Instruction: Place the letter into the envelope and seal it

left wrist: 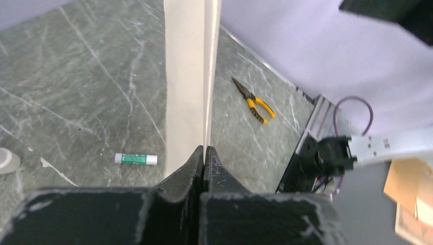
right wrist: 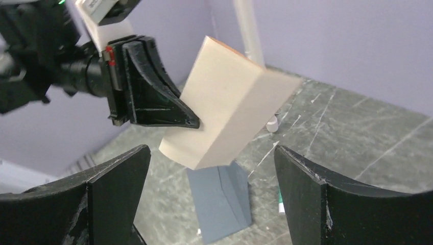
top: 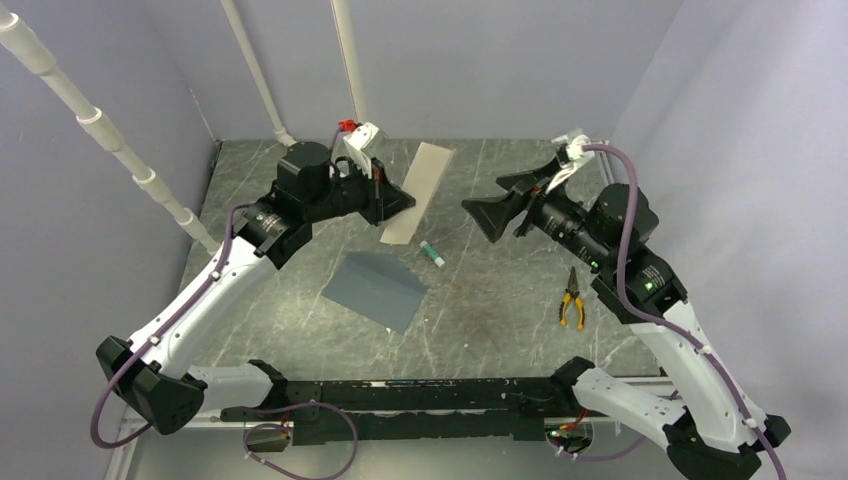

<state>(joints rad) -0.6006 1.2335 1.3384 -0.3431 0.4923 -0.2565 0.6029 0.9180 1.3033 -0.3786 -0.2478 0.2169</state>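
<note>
Up over the bench (top: 500,300), my left hand (top: 398,206) pinches the folded letter (top: 420,185), right hand (top: 495,202) wide open nearby. Below, the envelope (top: 375,290) lies flat, so next I'd guess: hold it open, slide letter in.

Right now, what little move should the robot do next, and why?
Probably ease the open right gripper forward onto the free end of the folded tan paper letter: the left gripper pinches only one edge midair, and the slate-grey paper envelope lies flat, untouched.
</note>
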